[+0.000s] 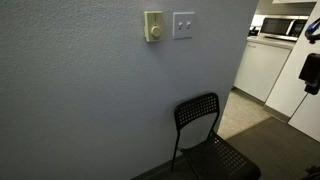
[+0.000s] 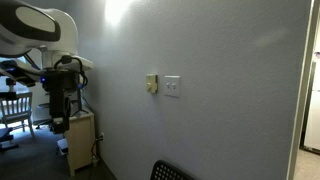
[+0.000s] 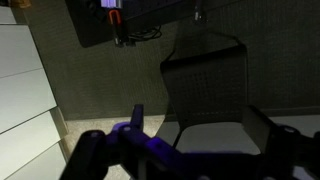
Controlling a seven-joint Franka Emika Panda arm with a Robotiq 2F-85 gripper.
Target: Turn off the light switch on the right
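The light switch [image 1: 183, 25] is a white, nearly square plate with two small toggles, high on the grey wall; it also shows in an exterior view [image 2: 172, 87]. Beside it is a cream, narrower plate with a round dial [image 1: 153, 27]. My gripper [image 2: 60, 122] hangs far from the wall, pointing down, and shows as a dark shape at the frame edge in an exterior view [image 1: 311, 70]. In the wrist view the gripper [image 3: 200, 112] has its fingers wide apart with nothing between them. The switch is out of the wrist view.
A black mesh-backed chair [image 1: 205, 130] stands against the wall below the switch and shows in the middle of the wrist view [image 3: 205, 75]. A kitchen with white cabinets and a microwave [image 1: 282, 28] lies past the wall's corner. A wooden chair [image 2: 12, 105] stands behind the robot.
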